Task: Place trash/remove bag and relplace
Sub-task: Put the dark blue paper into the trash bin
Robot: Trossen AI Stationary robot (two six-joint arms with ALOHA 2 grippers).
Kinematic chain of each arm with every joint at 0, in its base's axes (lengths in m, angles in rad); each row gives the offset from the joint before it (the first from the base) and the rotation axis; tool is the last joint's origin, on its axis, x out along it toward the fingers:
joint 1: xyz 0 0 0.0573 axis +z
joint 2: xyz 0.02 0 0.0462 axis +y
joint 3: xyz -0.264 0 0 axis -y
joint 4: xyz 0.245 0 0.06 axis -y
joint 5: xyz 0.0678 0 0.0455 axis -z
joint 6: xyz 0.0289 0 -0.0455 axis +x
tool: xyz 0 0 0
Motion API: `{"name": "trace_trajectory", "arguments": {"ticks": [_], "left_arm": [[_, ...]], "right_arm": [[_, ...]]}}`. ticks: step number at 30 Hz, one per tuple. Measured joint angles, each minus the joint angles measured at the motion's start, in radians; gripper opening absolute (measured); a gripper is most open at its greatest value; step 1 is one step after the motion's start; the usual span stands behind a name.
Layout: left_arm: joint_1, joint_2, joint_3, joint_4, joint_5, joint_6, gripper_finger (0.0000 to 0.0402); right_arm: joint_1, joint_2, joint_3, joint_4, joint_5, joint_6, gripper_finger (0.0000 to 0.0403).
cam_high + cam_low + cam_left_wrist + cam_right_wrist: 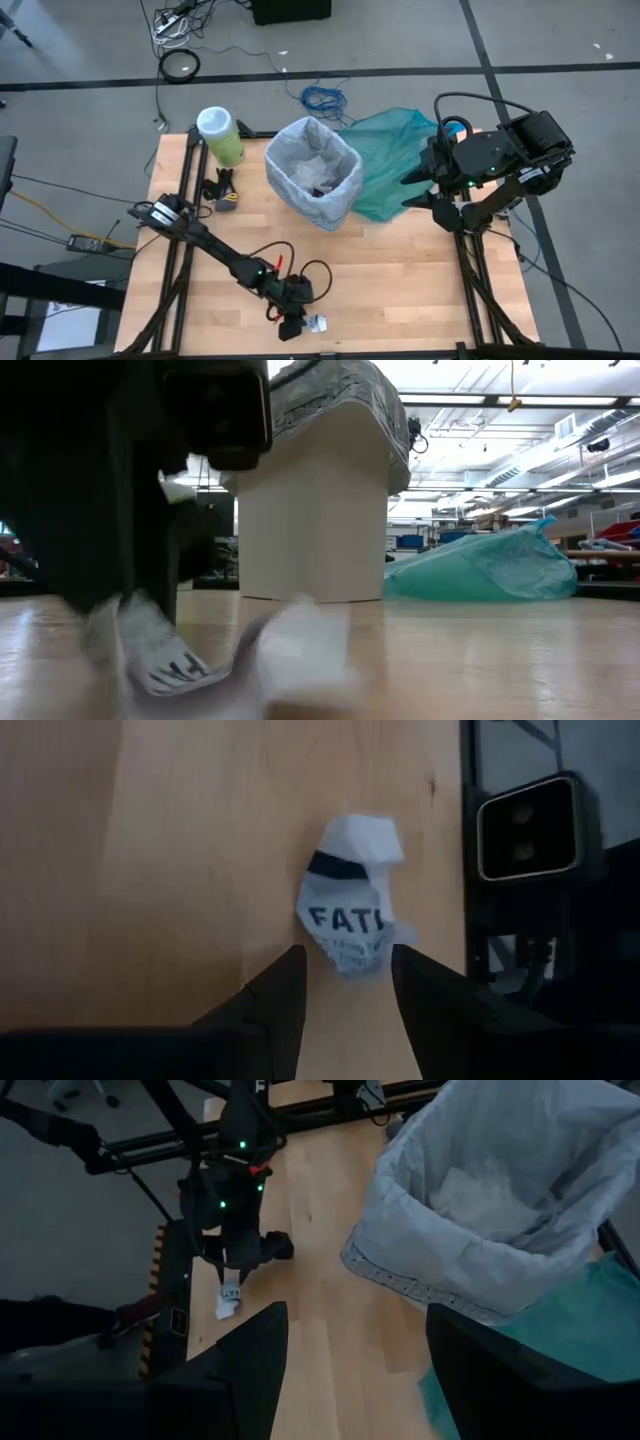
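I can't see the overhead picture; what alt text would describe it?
The left gripper hangs open beside a crumpled white printed paper scrap at the wooden table's near edge. A white bin lined with a pale crinkly plastic bag stands farther back, the right gripper open beside it.

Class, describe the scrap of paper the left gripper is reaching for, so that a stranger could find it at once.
Start at the lined bin, then go to the table's near edge. There, at the open left gripper, lies a crumpled white scrap. It alone bears dark printed letters.

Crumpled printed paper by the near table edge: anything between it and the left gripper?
Nothing visible. The left gripper is open right at the crumpled paper, which lies on bare table just ahead of the fingertips, partly reaching between them.
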Motion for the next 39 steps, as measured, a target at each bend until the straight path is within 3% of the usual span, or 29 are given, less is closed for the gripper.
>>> {"name": "trace_trajectory", "arguments": {"ticks": [4, 8, 10, 18, 28, 39], "left_arm": [[-0.003, 0.04, 0.003, 0.021, 0.043, -0.052, 0.0117], [-0.001, 0.067, 0.003, 0.071, 0.063, -0.073, 0.0033], [0.0, 0.067, 0.003, 0.077, 0.059, -0.076, 0.0011], [0.047, -0.021, -0.003, -0.013, 0.077, -0.071, 0.0003], [0.146, -0.242, -0.001, -0.173, -0.009, 0.213, 0.0001], [0.23, -0.53, 0.037, -0.238, -0.16, 0.449, 0.0001]], "right_arm": [[0.0, 0.0, 0.0, 0.0, 0.0, 0.0, 0.0226], [0.0, 0.0, 0.0, 0.0, 0.0, 0.002, 0.0226], [0.004, 0.0, 0.0, 0.0, -0.002, 0.013, 0.0226], [0.005, -0.005, 0.0, 0.0, 0.003, -0.002, 0.0221], [0.005, -0.018, 0.0, 0.0, 0.065, -0.107, 0.0201], [0.003, -0.078, 0.0, -0.001, 0.139, -0.132, 0.0193]]}}
